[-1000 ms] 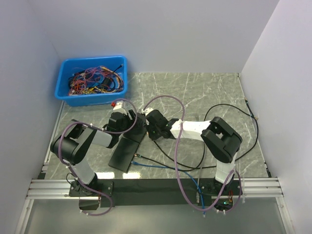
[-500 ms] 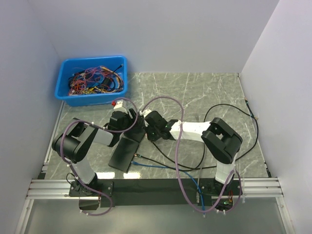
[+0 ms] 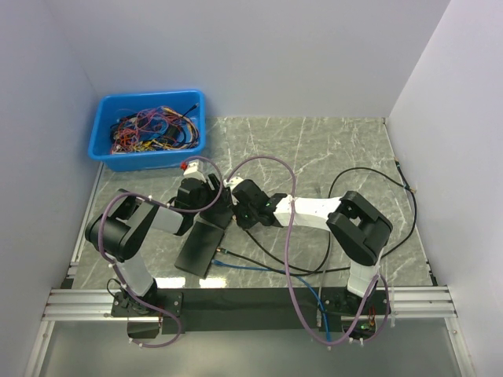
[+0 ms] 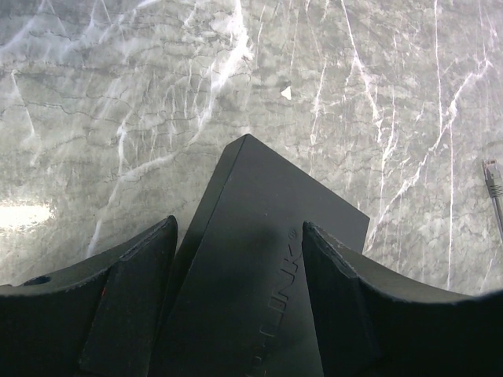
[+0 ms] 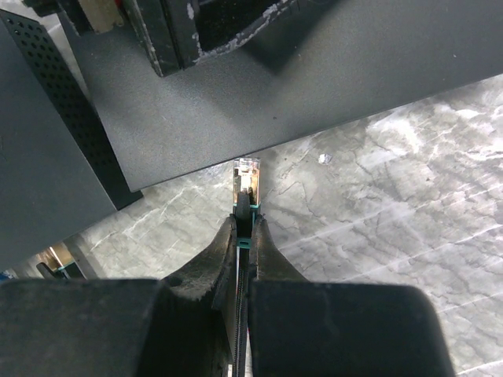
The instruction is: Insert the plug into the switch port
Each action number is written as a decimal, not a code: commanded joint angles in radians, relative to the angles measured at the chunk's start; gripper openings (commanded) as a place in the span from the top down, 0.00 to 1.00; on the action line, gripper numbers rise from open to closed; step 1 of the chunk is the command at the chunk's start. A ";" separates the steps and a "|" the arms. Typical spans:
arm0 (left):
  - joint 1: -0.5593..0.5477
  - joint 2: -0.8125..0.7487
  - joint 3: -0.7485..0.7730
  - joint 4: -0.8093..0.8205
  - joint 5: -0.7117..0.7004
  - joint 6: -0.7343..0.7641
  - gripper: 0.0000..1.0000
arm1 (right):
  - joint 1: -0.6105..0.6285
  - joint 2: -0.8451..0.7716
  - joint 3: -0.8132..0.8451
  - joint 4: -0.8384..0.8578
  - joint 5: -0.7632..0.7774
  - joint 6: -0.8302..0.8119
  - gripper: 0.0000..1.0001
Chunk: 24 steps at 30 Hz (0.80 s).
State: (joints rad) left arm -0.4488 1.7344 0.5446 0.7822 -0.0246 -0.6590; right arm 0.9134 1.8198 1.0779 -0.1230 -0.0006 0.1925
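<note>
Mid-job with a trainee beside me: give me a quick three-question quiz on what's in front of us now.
1. True or false: the right end effector is shut on the plug.
2. The left end effector sits over: A) a cup, B) the switch, C) a book.
3. What fills the blue bin at the table's far left corner?

Key: 1 true. 2 B. 3 tangled wires.

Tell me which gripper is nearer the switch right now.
Left. The left gripper sits spread over the switch; the right gripper, pinching the plug, hovers just short of its side.
</note>
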 commanded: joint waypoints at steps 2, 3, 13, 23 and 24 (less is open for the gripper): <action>-0.019 0.037 0.000 -0.083 0.048 -0.028 0.30 | 0.001 -0.028 0.050 0.080 0.053 0.004 1.00; -0.019 0.036 0.000 -0.083 0.049 -0.028 0.30 | -0.002 -0.021 0.056 0.080 0.057 0.010 1.00; -0.019 0.039 0.005 -0.086 0.049 -0.028 0.30 | -0.048 0.015 0.085 0.054 0.065 0.047 1.00; -0.019 0.040 0.006 -0.086 0.049 -0.027 0.30 | -0.059 0.022 0.091 0.037 0.111 0.070 1.00; -0.019 0.042 0.008 -0.087 0.049 -0.025 0.31 | -0.062 0.022 0.091 0.036 0.119 0.073 1.00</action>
State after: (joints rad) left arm -0.4484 1.7458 0.5560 0.7853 -0.0269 -0.6590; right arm 0.8703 1.8378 1.1107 -0.1627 0.0490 0.2420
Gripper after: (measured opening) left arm 0.697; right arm 0.046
